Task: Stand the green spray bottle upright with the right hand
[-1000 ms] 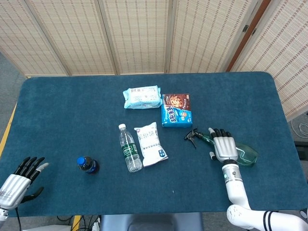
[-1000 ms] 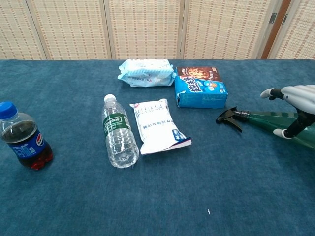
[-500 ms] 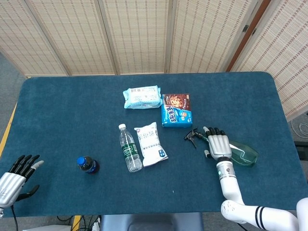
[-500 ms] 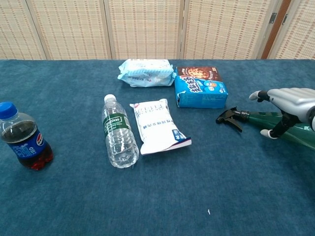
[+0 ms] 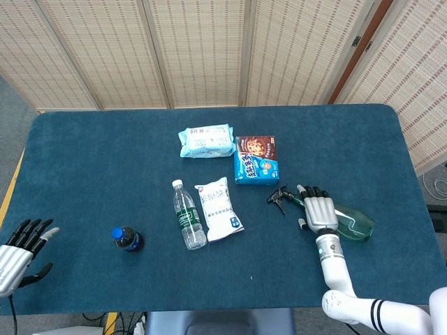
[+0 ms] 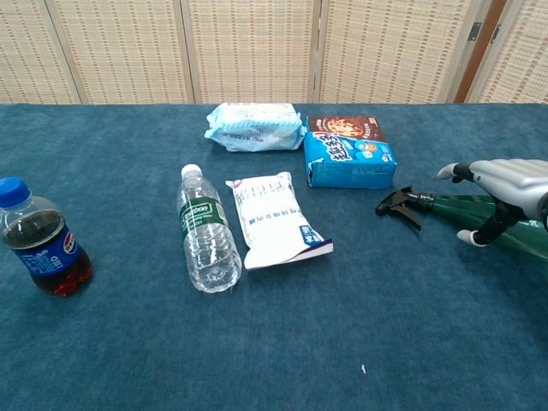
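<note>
Near the table's right edge, the green spray bottle (image 5: 353, 222) lies flat — long axis across the table, nozzle pointing left. My right hand (image 5: 320, 211) hovers over its neck, fingers spread, holding nothing. My left hand (image 5: 17, 246) is open at the near left corner — well apart.

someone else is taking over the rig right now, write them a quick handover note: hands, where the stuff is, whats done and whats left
Right hand: over the neck of the green spray bottle, fingers spread; no firm grip visible.
Left hand: open at the table's near left edge, holding nothing.
The bottle lies on its side at the right of the table, black trigger head pointing towards the blue snack box.
Done: the right hand has reached the bottle.
Left: close on the bottle, tip it upright onto its base, let go.
</note>
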